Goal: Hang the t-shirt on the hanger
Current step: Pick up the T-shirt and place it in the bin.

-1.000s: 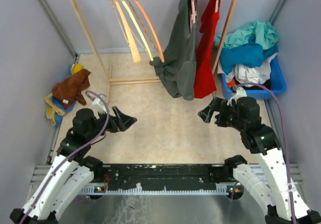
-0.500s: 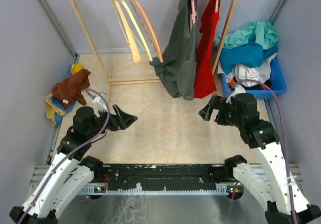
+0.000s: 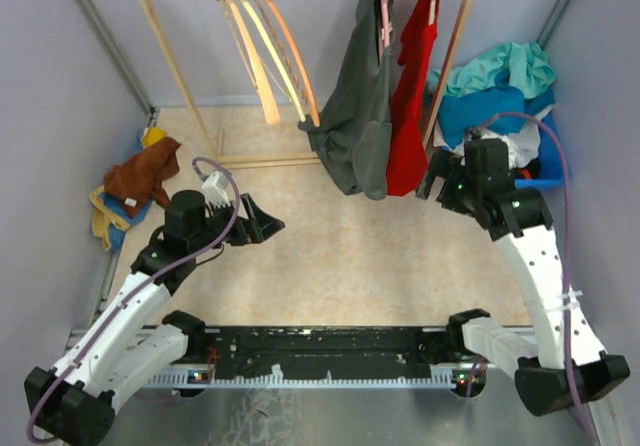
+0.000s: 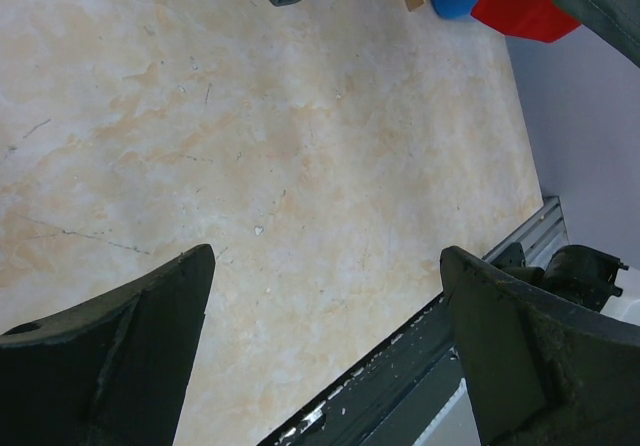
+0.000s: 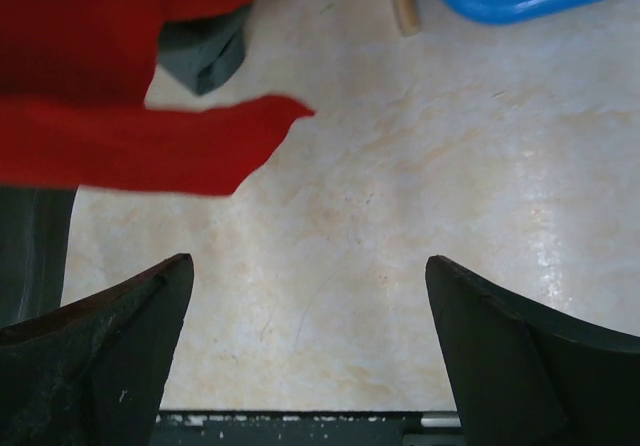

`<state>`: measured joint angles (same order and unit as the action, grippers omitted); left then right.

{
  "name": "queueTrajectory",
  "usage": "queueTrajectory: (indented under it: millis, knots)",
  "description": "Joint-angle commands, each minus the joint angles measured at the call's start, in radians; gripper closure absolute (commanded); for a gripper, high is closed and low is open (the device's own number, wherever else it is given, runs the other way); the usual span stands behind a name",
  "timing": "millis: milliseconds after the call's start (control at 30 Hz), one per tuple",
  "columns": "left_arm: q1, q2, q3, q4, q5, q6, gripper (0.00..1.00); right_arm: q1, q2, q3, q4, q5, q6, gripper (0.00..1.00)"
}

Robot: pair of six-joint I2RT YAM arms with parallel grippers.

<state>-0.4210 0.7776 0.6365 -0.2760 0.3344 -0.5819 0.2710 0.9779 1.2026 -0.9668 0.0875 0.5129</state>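
Observation:
The deep teal-blue t-shirt lies bunched in the blue bin at the right, under a paler aqua garment. The thin orange hanger hangs on the rack rail at the back left, beside the cream hangers. My left gripper is open and empty above the floor, left of centre; it also shows in the left wrist view. My right gripper is open and empty just left of the bin, just right of the red garment's lower end, and also shows in the right wrist view.
A dark grey shirt and a red garment hang on the wooden rack. The red garment's hem is close before my right gripper. A brown and yellow cloth pile lies at the left wall.
My right arm has reached away from the base towards the bin and the red garment. My left arm has moved a little forward and to the right. Both grippers stay open.

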Motion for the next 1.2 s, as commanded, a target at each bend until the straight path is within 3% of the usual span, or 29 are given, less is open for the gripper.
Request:
queueTrajectory:
  millis: [0, 167, 300, 567, 1033, 1100, 1167]
  knots:
    - [-0.003, 0.013, 0.033, 0.08, 0.031, 0.021, 0.0, -0.163, 0.065, 0.108, -0.001, 0.028, -0.002, 0.01]
    - [-0.004, 0.01, 0.043, 0.078, 0.038, 0.037, 0.0, -0.336, 0.132, 0.154, 0.066, -0.035, 0.014, 0.03]
    - [-0.003, 0.011, 0.03, 0.081, 0.051, 0.04, 0.0, -0.425, 0.198, 0.166, 0.203, -0.091, 0.063, 0.11]
    - [-0.001, 0.009, 0.031, 0.052, 0.074, 0.057, 0.0, -0.445, 0.367, 0.186, 0.512, -0.107, 0.174, 0.35]
    - [-0.001, -0.005, 0.082, -0.044, 0.041, 0.102, 0.0, -0.444, 0.73, 0.311, 0.689, -0.09, 0.262, 0.29]
    - [-0.001, -0.006, 0.093, -0.059, 0.036, 0.104, 0.0, -0.444, 0.763, 0.319, 0.704, -0.089, 0.268, 0.32]
    - [-0.002, -0.009, 0.103, -0.075, 0.03, 0.106, 0.0, -0.444, 0.785, 0.325, 0.726, -0.098, 0.275, 0.46]
